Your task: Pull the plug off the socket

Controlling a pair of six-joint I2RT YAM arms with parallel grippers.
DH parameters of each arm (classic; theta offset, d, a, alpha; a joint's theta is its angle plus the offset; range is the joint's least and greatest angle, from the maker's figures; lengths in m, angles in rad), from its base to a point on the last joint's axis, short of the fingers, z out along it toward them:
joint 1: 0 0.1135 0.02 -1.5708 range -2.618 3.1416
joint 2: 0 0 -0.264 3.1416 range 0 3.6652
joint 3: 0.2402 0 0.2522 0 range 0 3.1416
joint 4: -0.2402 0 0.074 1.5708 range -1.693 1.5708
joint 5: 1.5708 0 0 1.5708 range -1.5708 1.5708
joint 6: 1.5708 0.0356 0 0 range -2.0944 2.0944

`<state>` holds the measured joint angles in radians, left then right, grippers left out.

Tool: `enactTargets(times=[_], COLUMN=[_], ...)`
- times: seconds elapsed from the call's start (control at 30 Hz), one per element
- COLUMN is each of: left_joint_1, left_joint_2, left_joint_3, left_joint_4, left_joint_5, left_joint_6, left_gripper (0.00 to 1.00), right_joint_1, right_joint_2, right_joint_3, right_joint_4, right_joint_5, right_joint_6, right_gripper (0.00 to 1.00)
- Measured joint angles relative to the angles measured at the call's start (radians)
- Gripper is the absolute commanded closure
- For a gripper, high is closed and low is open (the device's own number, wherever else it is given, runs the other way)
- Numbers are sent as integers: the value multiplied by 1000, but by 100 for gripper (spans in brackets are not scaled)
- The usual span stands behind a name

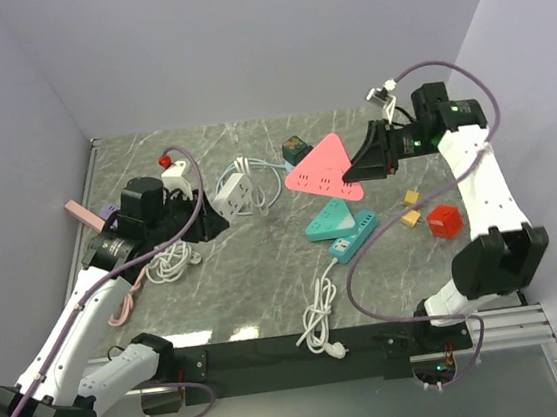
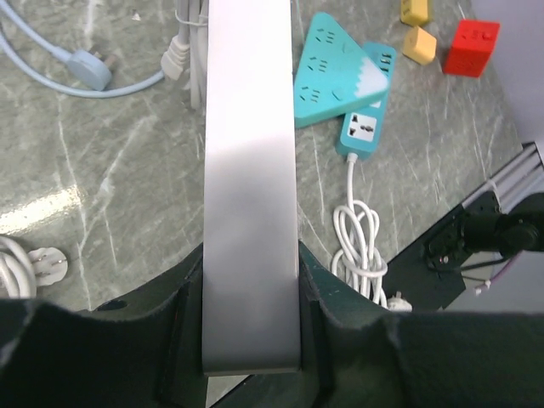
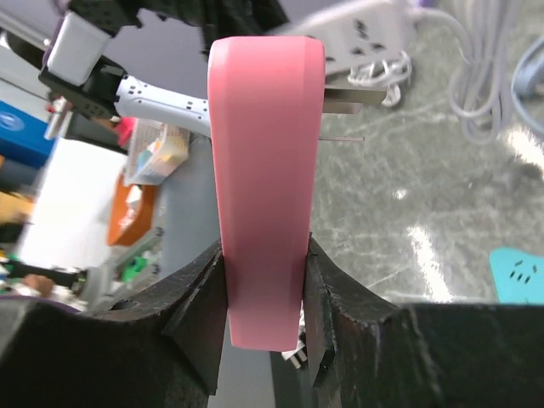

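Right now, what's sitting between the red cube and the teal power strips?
Two small yellow blocks lie between the red cube and the teal power strips, as the top view shows.

Lighting bright, diffuse, from overhead. Top view sharp, shadows faint. Both wrist views show glare streaks on the table [image 2: 51, 208]. White strip [image 2: 251, 170] is close to lens, soft, partly washed out. Pink unit [image 3: 263, 187] soft; background left of it blurred.

The right gripper [image 1: 360, 171] holds the pink triangular plug [image 1: 322, 168] near the middle of the far edge. Just beside it, toward the left edge, the left gripper [image 1: 207, 217] holds the white socket strip [image 1: 238, 195].
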<state>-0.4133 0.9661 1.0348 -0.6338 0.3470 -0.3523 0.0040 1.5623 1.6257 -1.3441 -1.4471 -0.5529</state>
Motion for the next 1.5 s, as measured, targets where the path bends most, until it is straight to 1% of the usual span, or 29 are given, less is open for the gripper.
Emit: enactTargets(times=[0.1, 0.17, 0.33, 0.47, 0.63, 0.67, 0.73, 0.8, 0.83, 0.87, 0.9, 0.97, 1.0, 1.1, 1.2, 1.23, 1.4, 1.5], left_joint_1=[2, 3, 4, 4, 5, 5, 5, 5, 5, 5, 5, 5, 5, 5, 5, 5, 5, 9], left_joint_2=[-2, -2, 4, 18, 37, 39, 41, 41, 41, 41, 40, 35, 32, 13, -6, -11, -21, -20], left_joint_3=[0, 0, 3, 11, 27, 29, 32, 34, 37, 41, 45, 54, 56, 59, 59, 59, 58, 58], left_joint_4=[1, 1, 1, 2, 2, 2, 1, 1, 1, 2, 1, 1, 2, 1, 0, -1, -19, -39], left_joint_5=[-24, -33, -39, -39, -39, -39, -40, -47, -58, -63, -75, -105, -116, -163, -235, -261, -425, -523], left_joint_6=[-9, -10, -10, -11, -10, -11, -11, -11, -12, -12, -12, -13, -13, -18, -37, -46, -90, -109], left_gripper=[99, 99, 100, 99, 100, 100, 100, 100, 100, 100, 100, 100, 100, 100, 100, 99, 100, 100], right_joint_1=[0, 0, 0, -4, -38, -42, -43, -44, -47, -48, -51, -58, -58, -59, -59, -59, -59, -59], right_joint_2=[-65, -82, -95, -150, -197, -205, -231, -298, -370, -435, -510, -616, -642, -663, -665, -665, -639, -562], right_joint_3=[56, 118, 361, 416, 420, 420, 404, 326, 219, 138, 51, -45, -53, 6, -29, -62, -354, -498], right_joint_4=[-8, -11, -2, -5, -3, 16, 119, 304, 480, 578, 667, 782, 810, 846, 866, 864, 822, 802], right_joint_5=[-3, -5, -8, -17, -19, -18, -16, 3, 50, 94, 172, 298, 347, 452, 620, 675, 1081, 1295], right_joint_6=[24, 47, 93, 104, 135, 168, 269, 420, 541, 610, 678, 776, 803, 841, 850, 851, 855, 871], right_gripper=[100, 100, 100, 100, 100, 100, 100, 100, 100, 100, 100, 100, 100, 100, 100, 100, 100, 100])
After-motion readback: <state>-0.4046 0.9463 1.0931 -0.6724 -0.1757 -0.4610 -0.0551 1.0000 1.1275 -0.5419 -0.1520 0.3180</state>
